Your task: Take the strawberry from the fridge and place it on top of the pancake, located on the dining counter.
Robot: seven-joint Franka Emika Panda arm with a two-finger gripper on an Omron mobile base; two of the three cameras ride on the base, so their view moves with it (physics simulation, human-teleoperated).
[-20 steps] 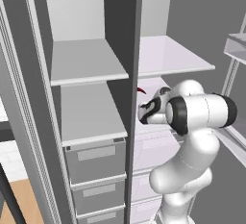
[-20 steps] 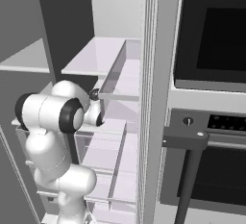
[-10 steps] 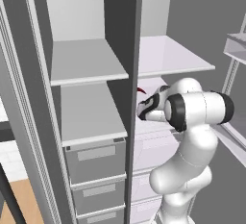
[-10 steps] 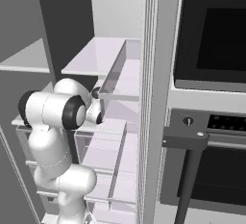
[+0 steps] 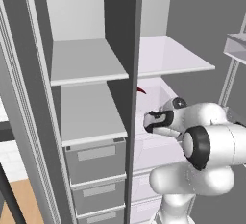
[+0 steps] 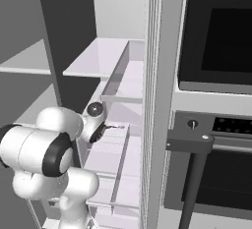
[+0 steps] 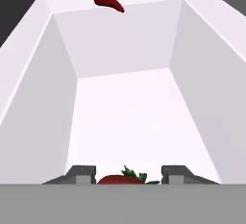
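Two dark fingertips (image 7: 81, 174) of the tool (image 7: 127, 176) stand narrowly apart at the bottom of the hand view, with the small bright-red, green-capped strawberry (image 7: 120, 179) sitting right between them. The jaws look closed in on the berry from both sides, so I judge it gripped, though only its top shows above the edge and the actual contact faces are hidden.

The berry and tool are raised and drawn back towards the front of a white-walled bin (image 7: 120, 107) in the tall grey fridge (image 5: 86, 98), on the right-hand side of its centre divider. From the left base view the tool (image 5: 150, 121) shows below the white upper shelf (image 5: 175, 57); from the right base view the wrist (image 6: 96, 125) is beside the clear door tray (image 6: 120, 83).

The step in hand appears to be drawing the gripped, lifted berry back out of the fridge. To do it well:
- Hold the squeeze steady; a rounded, soft berry could slip or roll if the jaws loosen.
- Keep the berry at its present lifted height, since the shelf above is near.
- Draw straight back toward the base, keeping away from the divider and the door tray.
- Leave the thin dark-red chilli pepper (image 7: 106, 1) at the far rim of the bin alone.
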